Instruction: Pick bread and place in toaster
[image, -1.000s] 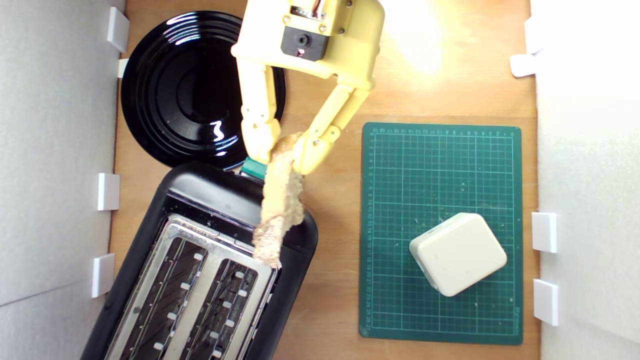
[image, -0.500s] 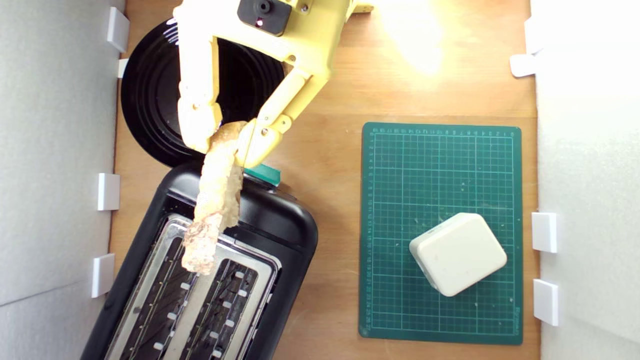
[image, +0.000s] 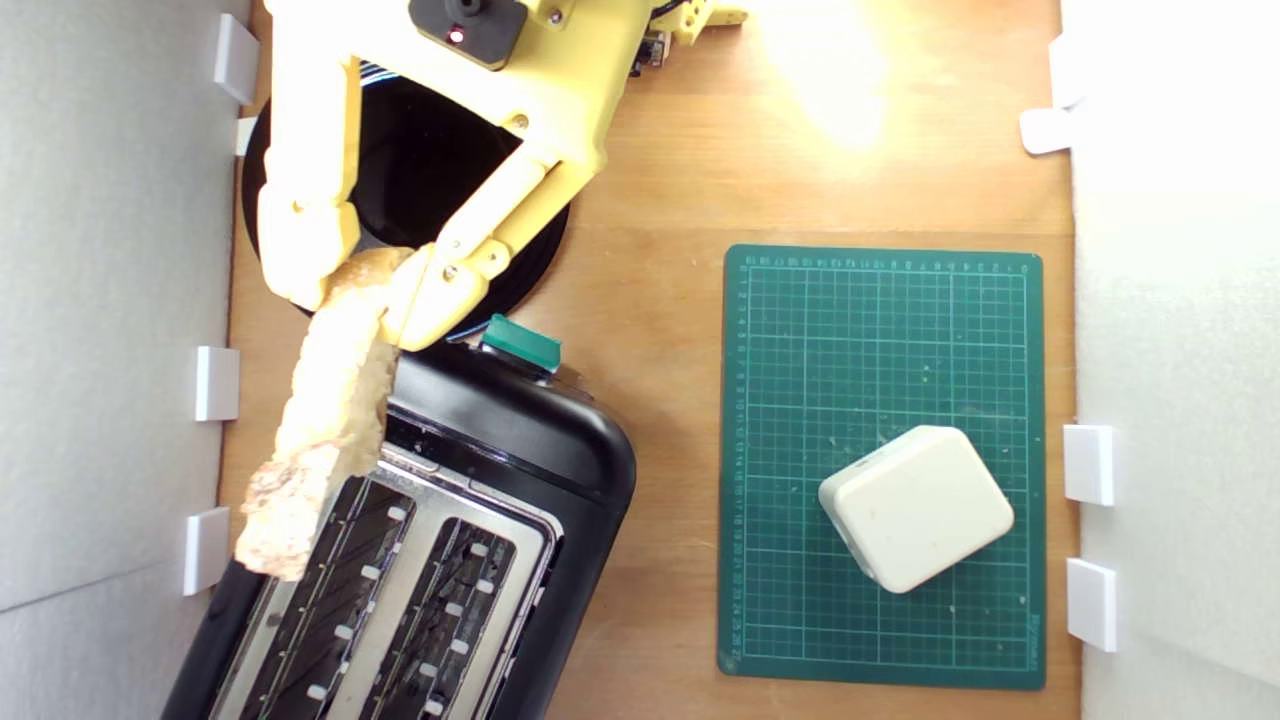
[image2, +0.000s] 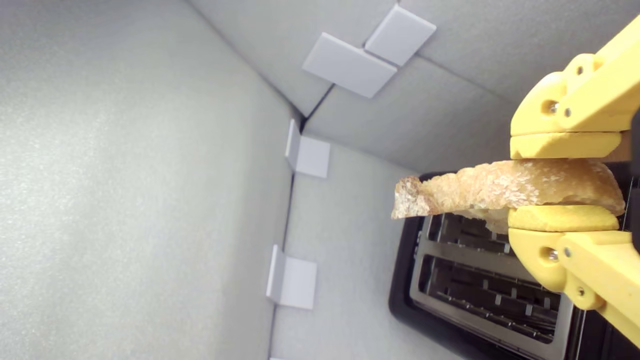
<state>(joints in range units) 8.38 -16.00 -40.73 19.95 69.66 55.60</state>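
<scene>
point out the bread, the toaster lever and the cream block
bread (image: 335, 400), exterior view, mid crumb
toaster lever (image: 520, 344), exterior view, teal top face
cream block (image: 917, 507), exterior view, centre of top

The yellow plastic two-finger gripper (image: 372, 292) is up above the glossy black toaster's (image: 520, 440) edge, fingers pinched tight on the rustic bread slice (image: 320, 420).

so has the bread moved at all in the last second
Yes. The bread, shut in the jaws, has swung toward the exterior view's left across the toaster, from its right edge to hang over its left edge.
</scene>
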